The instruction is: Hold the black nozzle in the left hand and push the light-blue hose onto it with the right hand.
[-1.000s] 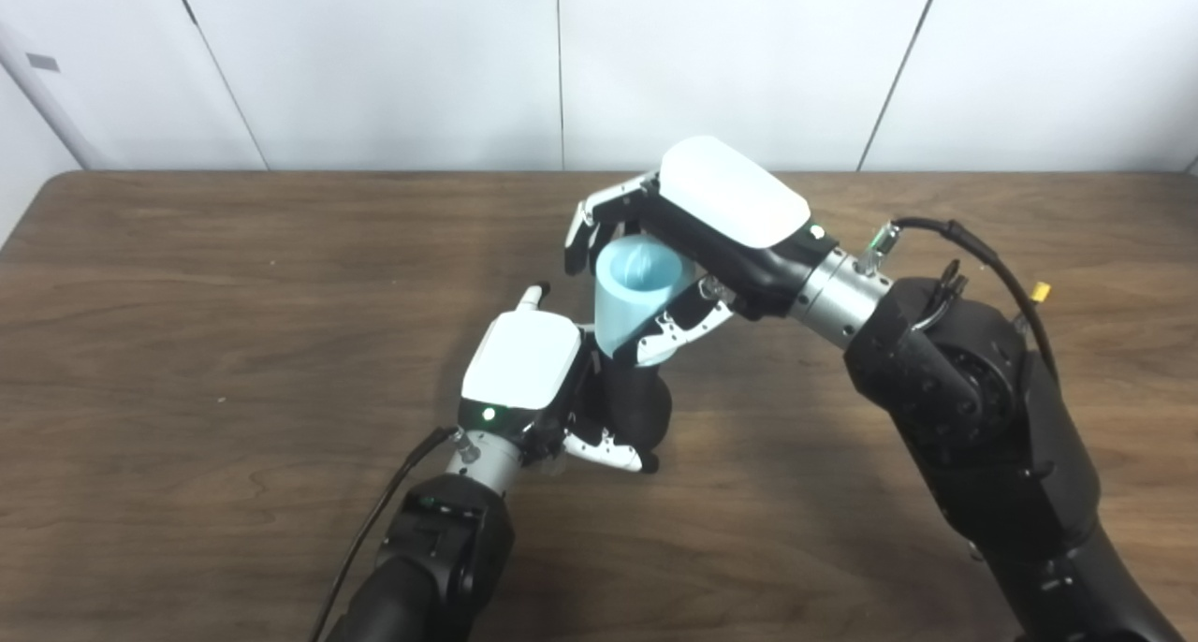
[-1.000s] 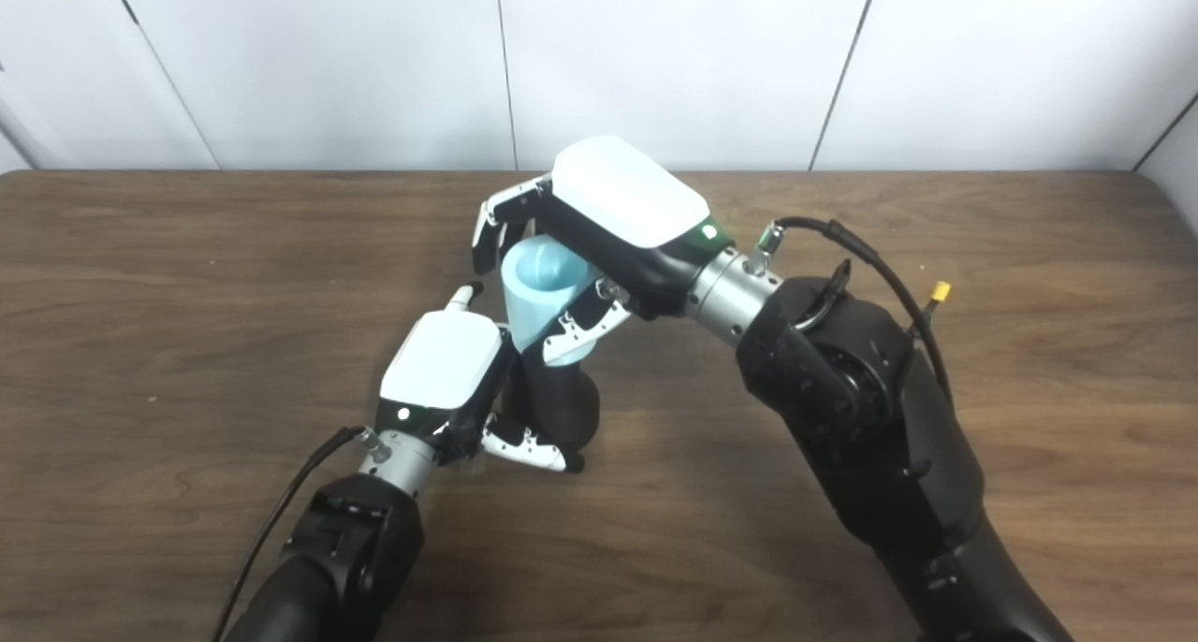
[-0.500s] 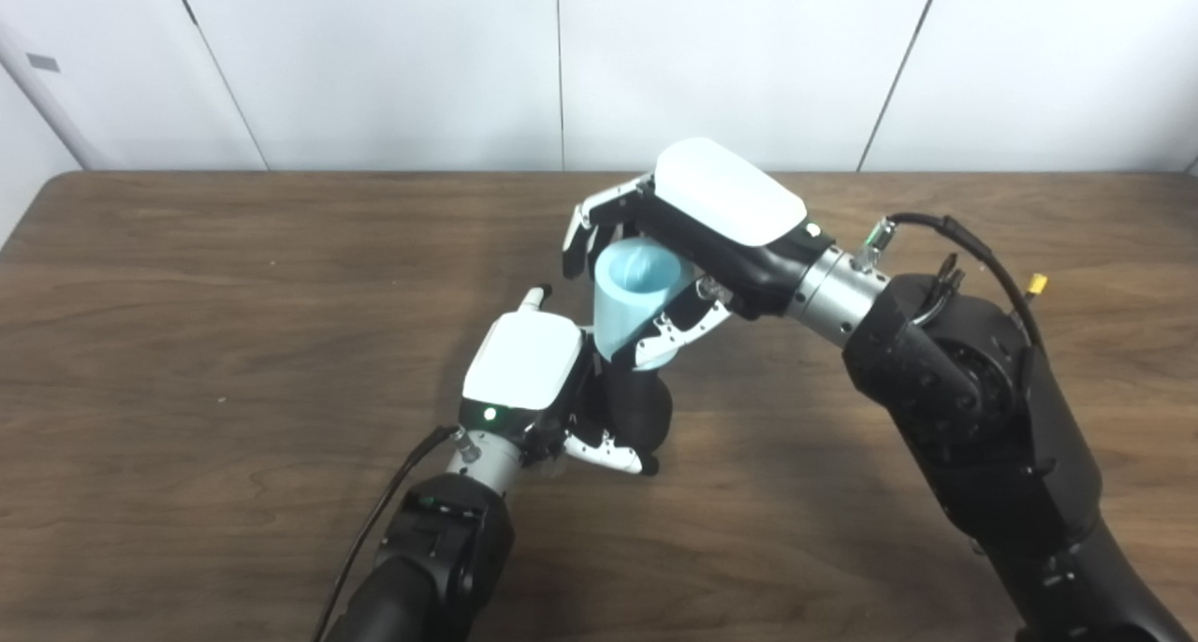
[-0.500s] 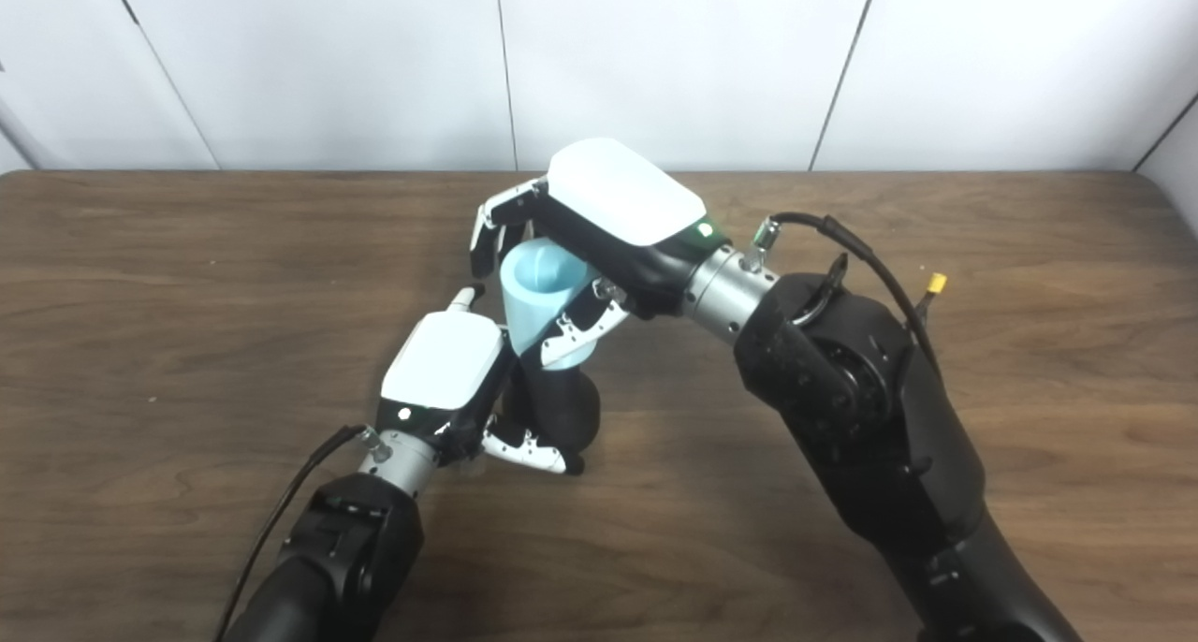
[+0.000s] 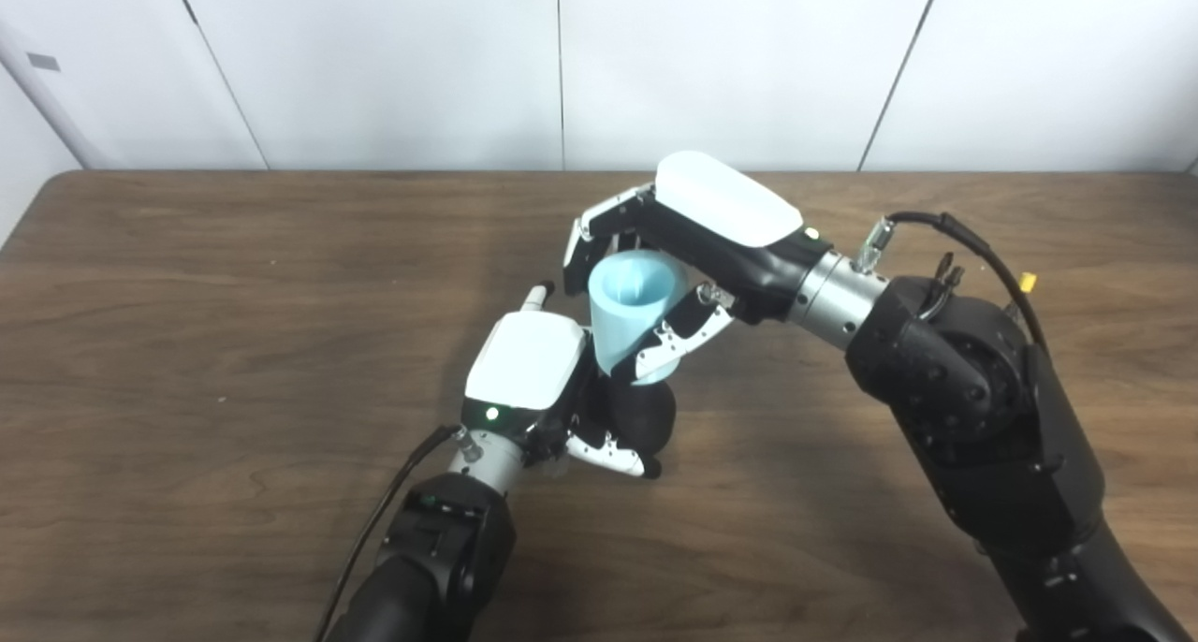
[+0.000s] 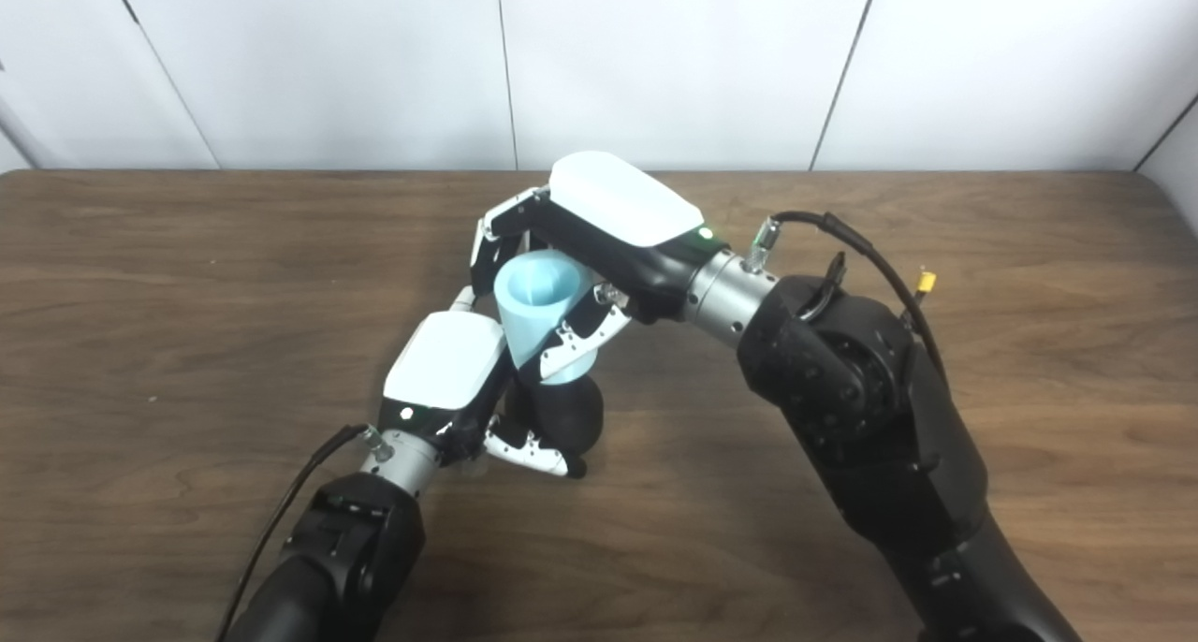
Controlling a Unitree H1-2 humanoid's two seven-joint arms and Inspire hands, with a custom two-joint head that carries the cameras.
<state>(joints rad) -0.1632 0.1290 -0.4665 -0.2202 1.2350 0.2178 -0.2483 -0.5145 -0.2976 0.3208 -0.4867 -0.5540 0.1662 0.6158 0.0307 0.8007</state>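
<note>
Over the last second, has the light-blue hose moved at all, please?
Yes. The light-blue hose, held by the right robot hand, has come down toward the table, covering more of the black nozzle in the left robot hand.

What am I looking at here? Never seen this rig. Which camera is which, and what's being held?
This is a humanoid robot with two arms, each ending in a robot hand with fingers and a thumb. Both pictures come from cameras side by side on its head, looking down at a brown wooden table, so they show one scene from slightly different spots. The arms enter from the bottom edge. The left robot hand is closed around a black nozzle, low over the table. The right robot hand grips a light-blue hose, a short tube with its open end facing up, and its lower end sits over the nozzle's top. Nothing else shows on the table.
</note>
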